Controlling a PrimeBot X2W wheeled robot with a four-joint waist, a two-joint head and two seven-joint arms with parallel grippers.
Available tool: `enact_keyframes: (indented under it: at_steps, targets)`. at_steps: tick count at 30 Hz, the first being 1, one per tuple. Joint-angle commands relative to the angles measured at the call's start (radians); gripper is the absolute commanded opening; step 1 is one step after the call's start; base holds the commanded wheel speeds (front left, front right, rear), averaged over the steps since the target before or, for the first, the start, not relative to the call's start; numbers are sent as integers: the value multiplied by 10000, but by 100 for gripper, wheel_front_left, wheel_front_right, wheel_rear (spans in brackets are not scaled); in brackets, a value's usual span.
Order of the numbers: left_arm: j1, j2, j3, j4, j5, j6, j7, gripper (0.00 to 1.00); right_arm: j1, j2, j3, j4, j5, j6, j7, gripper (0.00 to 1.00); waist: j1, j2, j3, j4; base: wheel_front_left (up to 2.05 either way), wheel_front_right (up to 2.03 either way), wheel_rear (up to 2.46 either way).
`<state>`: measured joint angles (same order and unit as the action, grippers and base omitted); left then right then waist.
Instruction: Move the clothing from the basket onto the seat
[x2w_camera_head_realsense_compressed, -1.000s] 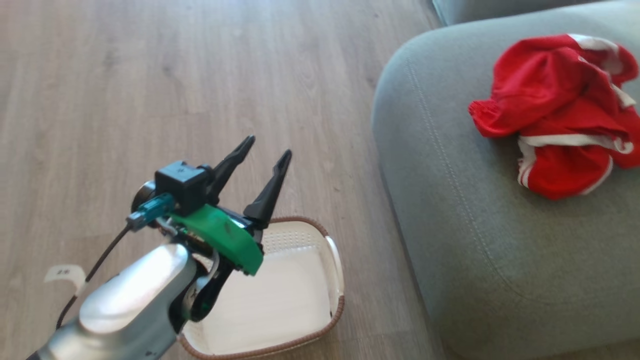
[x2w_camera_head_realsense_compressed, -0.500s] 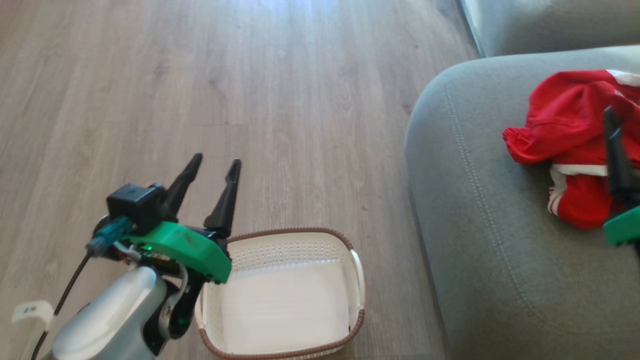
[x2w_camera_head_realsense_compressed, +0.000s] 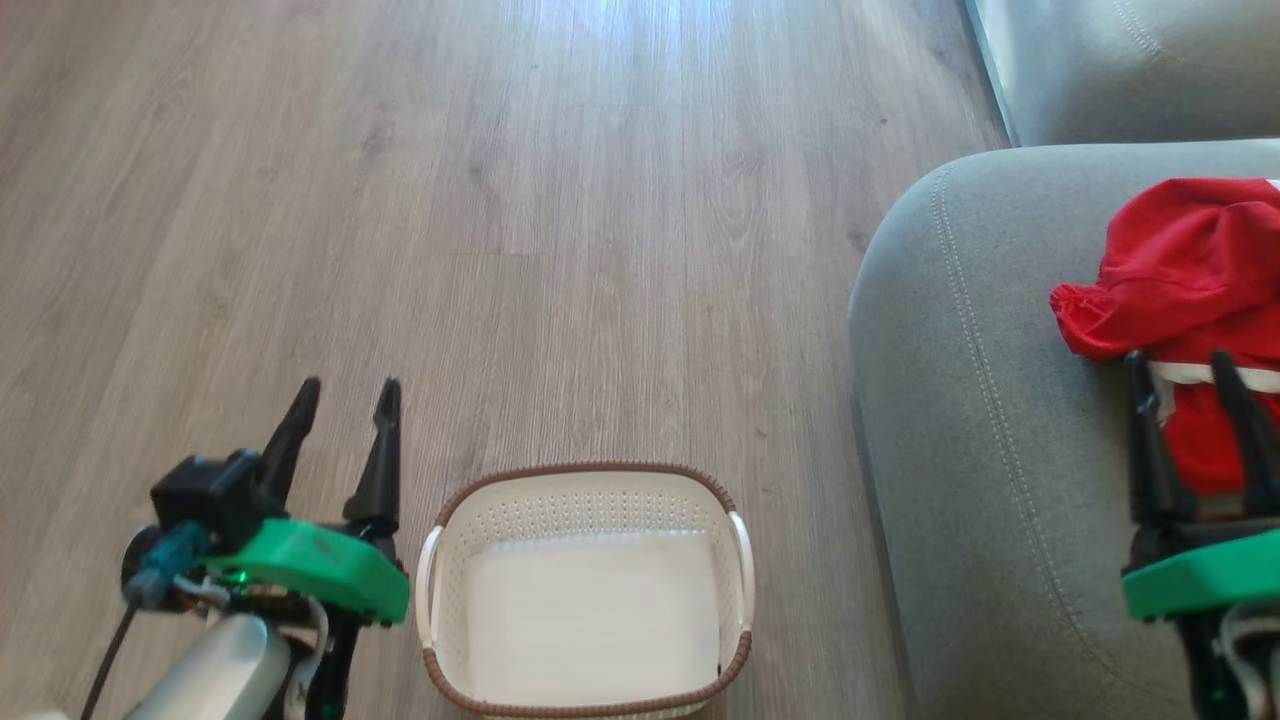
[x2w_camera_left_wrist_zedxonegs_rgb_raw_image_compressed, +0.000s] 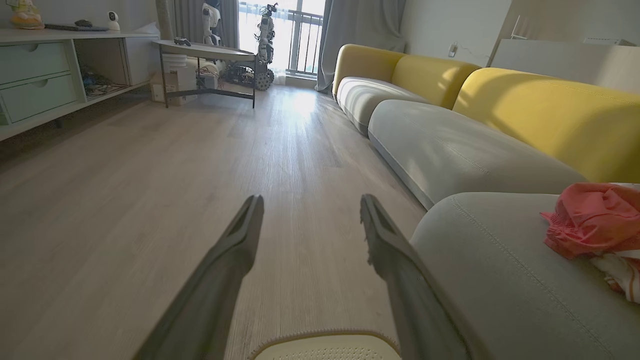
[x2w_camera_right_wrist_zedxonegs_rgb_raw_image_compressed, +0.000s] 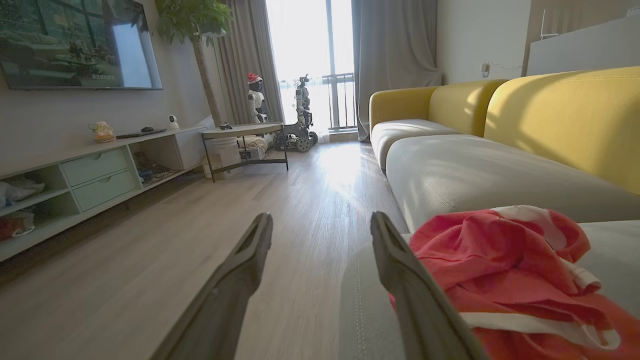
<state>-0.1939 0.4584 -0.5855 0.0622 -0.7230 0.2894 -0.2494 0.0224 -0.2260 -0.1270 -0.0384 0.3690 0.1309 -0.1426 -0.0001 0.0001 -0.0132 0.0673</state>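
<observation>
— Where is the bright red, thin-fabric sports clothing with white stripe trim (x2w_camera_head_realsense_compressed: 1190, 270) found?

— It is seen bunched in a heap on the large grey fabric-upholstered sofa seat (x2w_camera_head_realsense_compressed: 980, 420). It is well apart from the small cream perforated plastic basket with a brown woven rim (x2w_camera_head_realsense_compressed: 585, 470), which is set on the wood-grain floor (x2w_camera_head_realsense_compressed: 500, 200) near the seat's rounded front.

— How is the right end effector placed against it?

— The right end effector (x2w_camera_head_realsense_compressed: 1178, 357) is held over the seat at the heap's near edge, with its two long dark fingers pointed into the red fabric. In the right wrist view the clothing is seen beside one finger, outside the gap. Whether cloth is touched cannot be told.

— And its state?

— The fingers are spread wide and nothing is gripped.

— And the left end effector?

— The left end effector (x2w_camera_head_realsense_compressed: 350, 385) is held above the floor just beside the basket's left handle. Its fingers are likewise parted with nothing held, and it is well apart from the clothing.
</observation>
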Motion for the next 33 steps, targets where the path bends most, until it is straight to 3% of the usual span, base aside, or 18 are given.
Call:
enact_keyframes:
  at_steps: [1, 5, 13, 21, 33]
  targets:
    - [-291, 124, 659, -276, 233, -53, -123, 100, -84, -84, 151, -388, -108, -2, -177, 100, 1, -1, -4, 10, 0, 0, 0]
    - [311, -217, 1250, -215, 920, -232, -123, 100, 229, 169, 479, -317, -241, -2, -534, 100, 1, -1, -11, -2, 0, 0, 0]
    - [1181, -1205, 2826, 36, 2488, -1123, -123, 100, 304, 496, 805, 237, -392, -2, -1087, 100, 1, -1, 23, -119, 0, 0, 0]
    - [1858, -2281, 4415, 634, 3945, -2355, -124, 100, 124, 577, 1263, 565, -527, -2, -1186, 100, 1, -1, 73, -242, 0, 0, 0]
    - [1948, -3218, 5503, 781, 5133, -3279, -124, 100, 48, 661, 1290, 505, -605, -2, -1191, 100, 1, -1, 111, -281, 0, 0, 0]
